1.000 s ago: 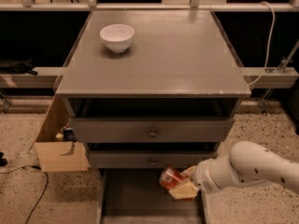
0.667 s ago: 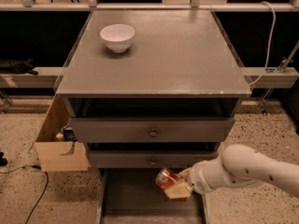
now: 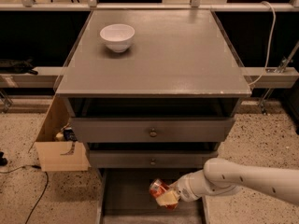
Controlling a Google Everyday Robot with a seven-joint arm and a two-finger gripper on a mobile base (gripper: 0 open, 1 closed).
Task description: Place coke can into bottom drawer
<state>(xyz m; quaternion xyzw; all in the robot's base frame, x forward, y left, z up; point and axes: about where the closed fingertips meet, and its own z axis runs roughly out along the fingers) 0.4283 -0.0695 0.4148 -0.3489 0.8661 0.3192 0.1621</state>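
The coke can [image 3: 159,188] is red-orange with a silvery end and lies tilted in my gripper [image 3: 164,196]. The gripper is shut on the can and holds it over the right middle of the bottom drawer [image 3: 126,197], a little above its flat grey floor. The drawer is pulled out at the foot of the grey cabinet [image 3: 154,59]. My white arm [image 3: 243,178] reaches in from the right edge of the view. The drawer's front part is cut off by the lower edge of the view.
A white bowl [image 3: 117,37] stands on the cabinet top at the back left. Two upper drawers with round knobs [image 3: 153,133] are above the open drawer. A cardboard box [image 3: 58,143] stands left of the cabinet. A cable [image 3: 32,195] lies on the speckled floor.
My gripper has moved a little to the left and lower with the can, further over the bottom drawer.
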